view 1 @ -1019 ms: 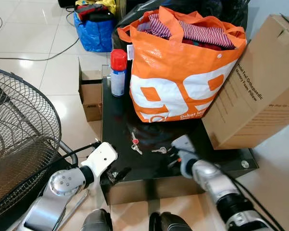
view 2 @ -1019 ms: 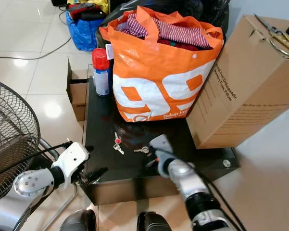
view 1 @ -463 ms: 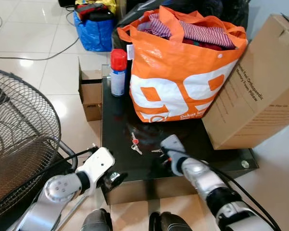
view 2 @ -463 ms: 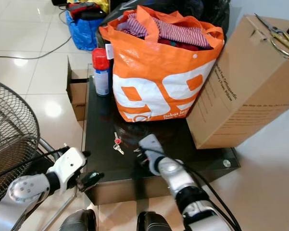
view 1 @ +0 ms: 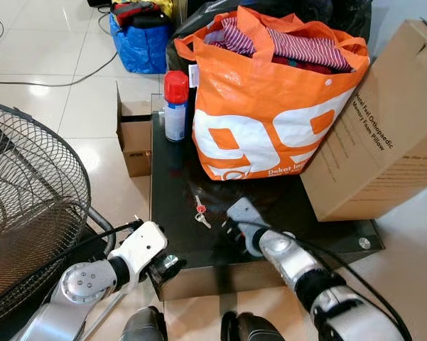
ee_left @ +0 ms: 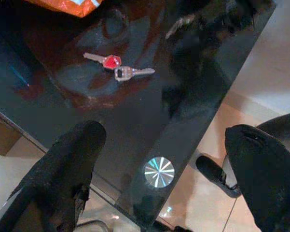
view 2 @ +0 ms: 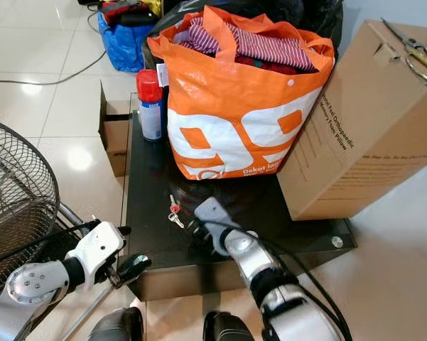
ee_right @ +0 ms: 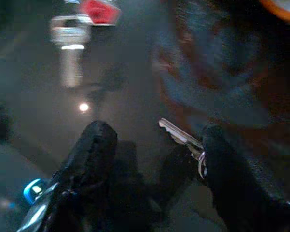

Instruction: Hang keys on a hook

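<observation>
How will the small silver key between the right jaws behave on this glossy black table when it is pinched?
The silver key is tipped up on edge against one finger on the glossy black table, so it may slide. It looks small, probably light, and stiff.

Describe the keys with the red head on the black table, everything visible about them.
The keys are two small keys lying flat on the glossy black table, joined at their heads: one with a red plastic-looking head and a silver blade, one plain silver metal, their blades pointing opposite ways. They rest in front of the orange bag, touching only the tabletop. The right gripper is beside them, open, with another silver key between its fingers. The left gripper hangs open at the table's edge.
</observation>
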{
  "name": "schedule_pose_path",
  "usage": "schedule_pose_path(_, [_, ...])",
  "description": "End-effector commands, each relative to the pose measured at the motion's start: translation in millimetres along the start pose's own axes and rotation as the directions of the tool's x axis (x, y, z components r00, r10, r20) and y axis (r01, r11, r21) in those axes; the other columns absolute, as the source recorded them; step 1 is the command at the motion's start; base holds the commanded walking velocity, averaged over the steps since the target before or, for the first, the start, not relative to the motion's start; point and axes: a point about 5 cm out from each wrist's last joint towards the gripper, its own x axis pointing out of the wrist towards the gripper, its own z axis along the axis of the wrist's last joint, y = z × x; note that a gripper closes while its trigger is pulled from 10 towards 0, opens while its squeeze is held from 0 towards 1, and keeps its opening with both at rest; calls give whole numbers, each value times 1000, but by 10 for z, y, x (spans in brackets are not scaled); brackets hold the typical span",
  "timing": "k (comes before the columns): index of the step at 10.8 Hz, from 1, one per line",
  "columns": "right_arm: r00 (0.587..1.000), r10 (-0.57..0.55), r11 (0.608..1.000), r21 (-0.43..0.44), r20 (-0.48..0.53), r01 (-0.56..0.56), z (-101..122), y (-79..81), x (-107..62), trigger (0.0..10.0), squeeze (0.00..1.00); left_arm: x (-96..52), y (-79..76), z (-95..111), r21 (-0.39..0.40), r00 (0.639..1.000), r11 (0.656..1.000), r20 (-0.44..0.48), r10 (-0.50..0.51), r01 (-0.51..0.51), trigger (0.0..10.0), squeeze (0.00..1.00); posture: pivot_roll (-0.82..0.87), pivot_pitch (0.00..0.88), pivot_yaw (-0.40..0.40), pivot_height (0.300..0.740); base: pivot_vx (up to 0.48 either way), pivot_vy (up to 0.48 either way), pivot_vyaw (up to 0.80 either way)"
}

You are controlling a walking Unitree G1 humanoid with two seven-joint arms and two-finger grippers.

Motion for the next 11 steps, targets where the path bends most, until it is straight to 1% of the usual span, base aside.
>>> schedule_pose_path(1, [997, -72, 996, 57, -23, 73, -63, -103, -19, 10000, 0, -33, -12, 16, 1, 1000, 1000, 5, -5, 5, 10000, 0, 23, 187, -113, 740, 0, 0, 0])
schedule_pose_path(2, [994, -105, 991, 76, -43, 108, -94, -156, -29, 10000, 0, -39, -14, 11, 2, 1000, 1000, 3, -5, 5, 10000, 0, 25, 183, -109, 740, 0, 0, 0])
schedule_pose_path(3, [993, -102, 991, 81, -53, 106, -118, -170, -34, 10000, 0, -42, -16, 7, 4, 1000, 1000, 2, -7, 7, 10000, 0, 23, 181, -107, 740, 0, 0, 0])
schedule_pose_path(5, [994, -85, 993, 75, -74, 91, -171, -157, -38, 10000, 0, -34, -6, 22, 8, 1000, 1000, 3, -12, 12, 10000, 0, 22, 179, -106, 740, 0, 0, 0])
schedule_pose_path(7, [992, -83, 992, 87, -91, 90, -216, -140, -40, 10000, 0, -33, -12, 32, 10, 1000, 1000, 5, -13, 13, 10000, 0, 28, 178, -106, 740, 0, 0, 0])
schedule_pose_path(8, [992, -68, 992, 96, -108, 79, -245, -112, -37, 4431, 0, -36, -13, 42, 10, 1000, 1000, 4, -15, 15, 10000, 0, 28, 183, -106, 740, 0, 0, 0])
schedule_pose_path(9, [990, -63, 993, 92, -123, 75, -268, -102, -38, 1686, 0, -41, -12, 47, 9, 1000, 1000, 4, -15, 15, 10000, 0, 26, 186, -107, 740, 0, 0, 0])
schedule_pose_path(10, [988, -58, 994, 84, -144, 70, -303, -95, -43, 0, 0, -46, -16, 53, 9, 1000, 1000, 4, -16, 16, 10000, 0, 24, 190, -108, 740, 0, 0, 0])
schedule_pose_path(11, [985, -50, 995, 81, -162, 64, -338, -90, -50, 0, 0, -53, -22, 59, 7, 1000, 1000, 5, -18, 18, 10000, 0, 23, 191, -109, 740, 0, 0, 0])
